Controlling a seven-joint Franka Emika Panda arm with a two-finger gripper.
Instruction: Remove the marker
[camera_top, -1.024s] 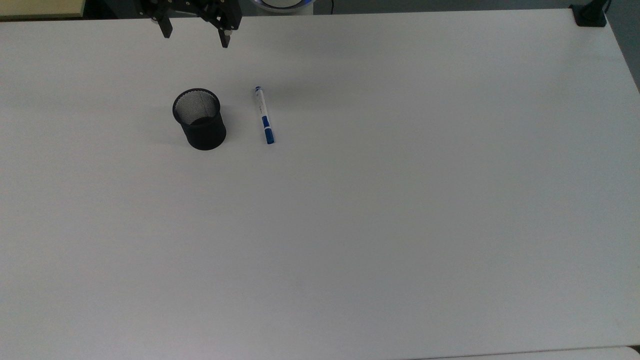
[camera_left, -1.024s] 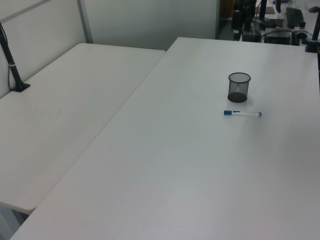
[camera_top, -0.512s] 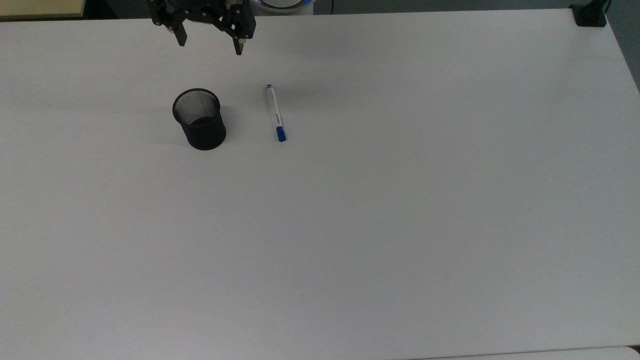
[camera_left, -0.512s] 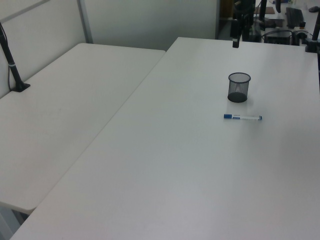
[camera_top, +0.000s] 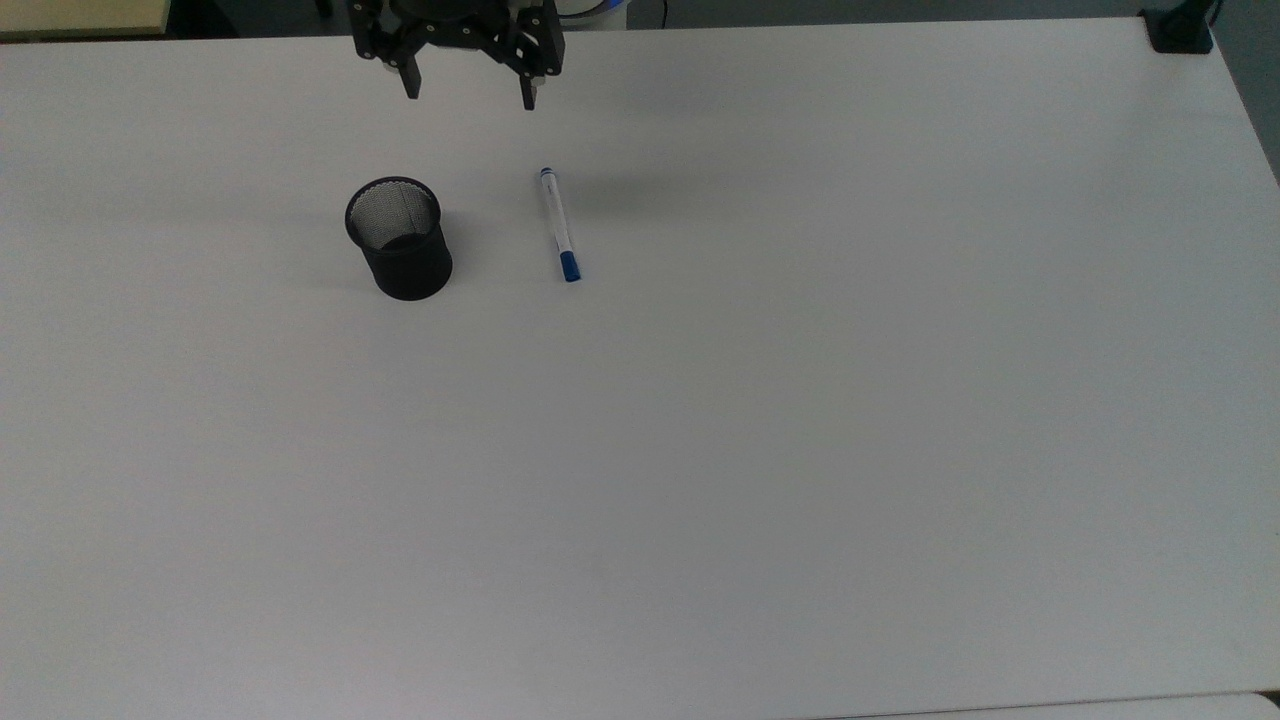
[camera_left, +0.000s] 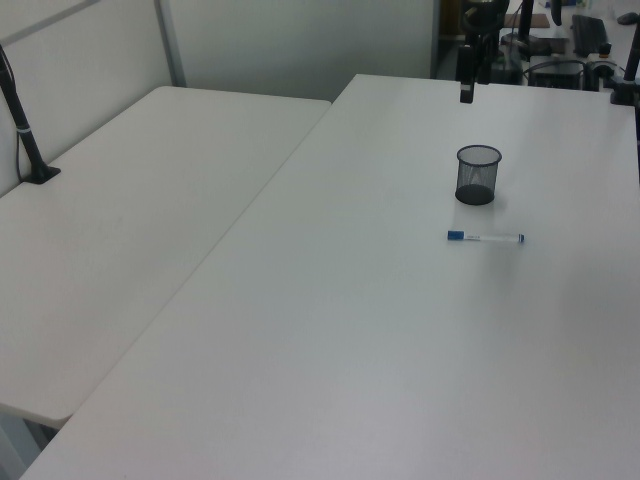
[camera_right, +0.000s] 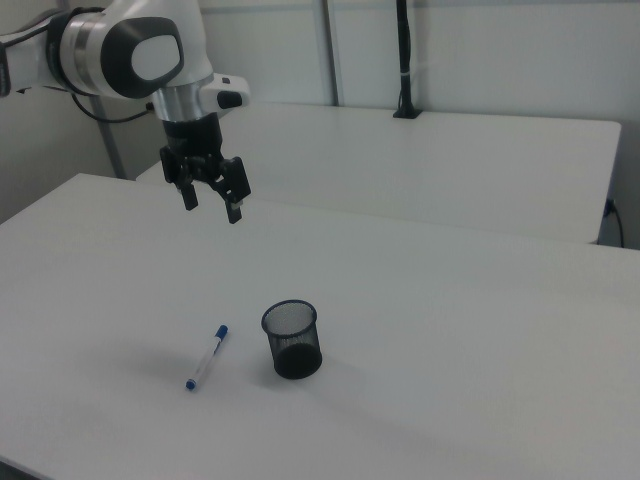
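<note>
The marker (camera_top: 558, 224), white-barrelled with a blue cap, lies flat on the white table (camera_top: 760, 400), to the right of a black mesh cup (camera_top: 398, 237) in the top view. It also lies beside the cup in the left view, marker (camera_left: 485, 237), cup (camera_left: 478, 174), and in the right view, marker (camera_right: 206, 357), cup (camera_right: 292, 339). My gripper (camera_top: 468, 98) hangs open and empty above the table, beyond the cup and marker toward the top view's upper edge. In the right view the gripper (camera_right: 211, 204) is high above the table, apart from both.
A second white table (camera_left: 120, 230) adjoins on the left view's left. A black post (camera_right: 404, 60) stands on the far table in the right view. A black clamp (camera_top: 1180, 30) sits at the top view's upper right corner.
The gripper has moved toward the top view's right, staying open. The marker has rolled a little to the top view's right, away from the cup.
</note>
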